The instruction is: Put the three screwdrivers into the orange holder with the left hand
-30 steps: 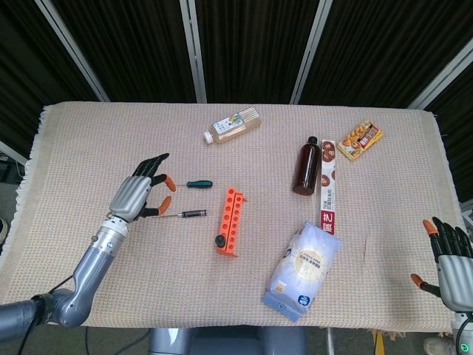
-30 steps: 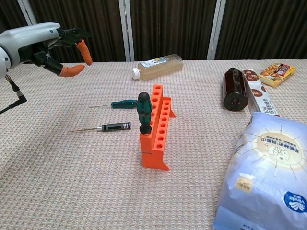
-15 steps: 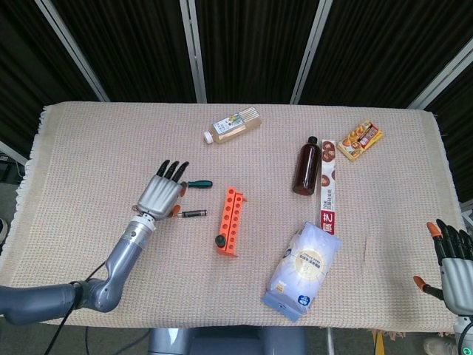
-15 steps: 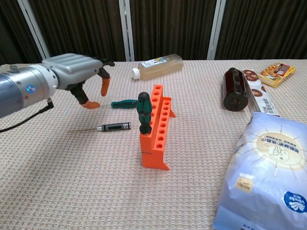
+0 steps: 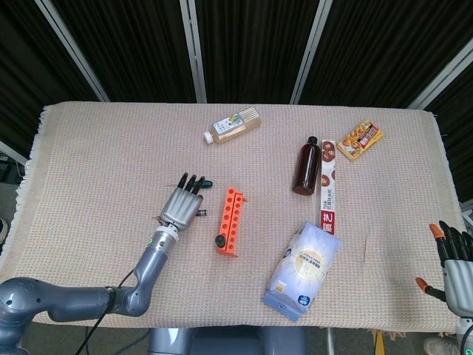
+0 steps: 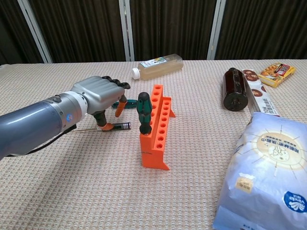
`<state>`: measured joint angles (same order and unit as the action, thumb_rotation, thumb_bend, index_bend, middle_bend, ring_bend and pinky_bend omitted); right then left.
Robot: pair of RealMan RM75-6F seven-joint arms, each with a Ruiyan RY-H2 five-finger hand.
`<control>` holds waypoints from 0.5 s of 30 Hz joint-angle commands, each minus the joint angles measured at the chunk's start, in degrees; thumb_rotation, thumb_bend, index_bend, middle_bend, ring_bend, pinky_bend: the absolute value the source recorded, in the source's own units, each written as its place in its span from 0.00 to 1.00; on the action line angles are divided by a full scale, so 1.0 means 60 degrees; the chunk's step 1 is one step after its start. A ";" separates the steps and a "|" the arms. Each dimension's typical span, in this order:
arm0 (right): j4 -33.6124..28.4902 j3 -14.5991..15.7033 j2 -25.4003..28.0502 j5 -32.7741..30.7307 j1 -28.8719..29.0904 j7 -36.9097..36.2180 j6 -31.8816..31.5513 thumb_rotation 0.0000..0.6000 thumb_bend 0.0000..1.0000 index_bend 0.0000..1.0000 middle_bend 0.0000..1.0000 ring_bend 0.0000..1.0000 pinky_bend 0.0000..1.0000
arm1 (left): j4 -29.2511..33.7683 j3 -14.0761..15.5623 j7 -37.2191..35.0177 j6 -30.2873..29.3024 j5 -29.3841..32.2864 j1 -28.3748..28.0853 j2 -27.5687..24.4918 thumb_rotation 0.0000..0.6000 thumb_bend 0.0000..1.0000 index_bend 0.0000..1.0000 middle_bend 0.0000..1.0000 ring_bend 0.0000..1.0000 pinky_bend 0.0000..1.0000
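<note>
**A:** Where was the left hand (image 6: 100,98)?

**B:** Low over the black-handled screwdriver (image 6: 116,126), fingers curled down around it; whether it had a grip, I couldn't tell. The green-handled screwdriver (image 5: 206,183) lay just beyond.

**A:** And the orange holder (image 6: 157,130)?

**B:** One screwdriver (image 6: 144,112) stood in it. I judged the second pick under way; next came closing and lifting.

**A:** The right hand (image 5: 454,262)?

**B:** Idle, fingers spread, far right.
</note>
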<state>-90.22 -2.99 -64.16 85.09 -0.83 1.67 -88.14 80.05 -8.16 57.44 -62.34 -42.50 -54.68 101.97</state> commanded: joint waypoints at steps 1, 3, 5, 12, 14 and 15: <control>0.0005 -0.0003 -0.0002 -0.0002 -0.0006 -0.0008 -0.0008 1.00 0.00 0.00 0.00 0.00 0.00 | -0.0238 -0.0040 0.0155 -0.0048 0.0159 -0.0087 0.0235 1.00 0.28 0.46 0.00 0.00 0.00; 0.0017 -0.0004 -0.0010 -0.0014 0.0003 -0.0006 0.0020 1.00 0.00 0.00 0.00 0.00 0.00 | -0.0388 -0.0044 0.0234 -0.0074 0.0198 -0.0119 0.0384 1.00 0.28 0.45 0.00 0.00 0.00; 0.0026 -0.0001 -0.0026 -0.0013 0.0023 -0.0001 0.0059 1.00 0.00 0.00 0.00 0.00 0.00 | -0.0587 -0.0068 0.0265 -0.0120 0.0207 -0.0139 0.0536 1.00 0.28 0.45 0.00 0.00 0.00; 0.0039 -0.0013 -0.0030 -0.0021 0.0060 -0.0038 0.0126 1.00 0.00 0.00 0.00 0.00 0.00 | -0.1066 -0.0375 0.0148 -0.0074 0.0340 -0.0243 0.0942 1.00 0.30 0.44 0.00 0.00 0.00; 0.0054 -0.0015 -0.0030 0.0002 0.0086 -0.0060 0.0153 1.00 0.00 0.00 0.00 0.00 0.00 | -0.1146 -0.0473 0.0247 -0.0040 0.0436 -0.0325 0.1051 1.00 0.30 0.44 0.00 0.00 0.00; 0.0058 -0.0019 -0.0029 0.0001 0.0093 -0.0065 0.0158 1.00 0.00 0.00 0.00 0.00 0.00 | -0.1160 -0.0493 0.0300 -0.0027 0.0477 -0.0352 0.1083 1.00 0.30 0.44 0.00 0.00 0.00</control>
<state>-89.88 -3.11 -64.34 85.09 -0.27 1.28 -87.20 73.27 -10.91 58.92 -62.66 -39.96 -56.53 108.18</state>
